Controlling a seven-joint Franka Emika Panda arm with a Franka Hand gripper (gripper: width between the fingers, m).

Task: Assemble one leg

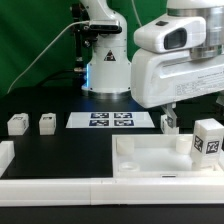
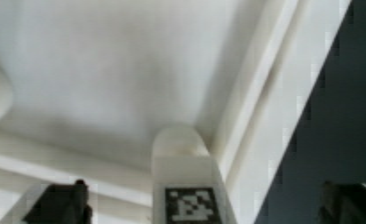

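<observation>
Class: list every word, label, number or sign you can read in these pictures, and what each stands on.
Words, brands, numbers: none readable in either view.
Black-and-white square tags, patterns without letters: on the thin flat white marker board, on the small white plastic blocky leg at the exterior view's right, and on the leg in the wrist view.
Dark mark on the robot's white base: too blurred to read.

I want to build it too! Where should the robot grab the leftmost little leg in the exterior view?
Probably its two flat opposite sides, end effector coming straight down: the leg is blocky, rests on the table, and stands clear of the neighbouring leg.
</observation>
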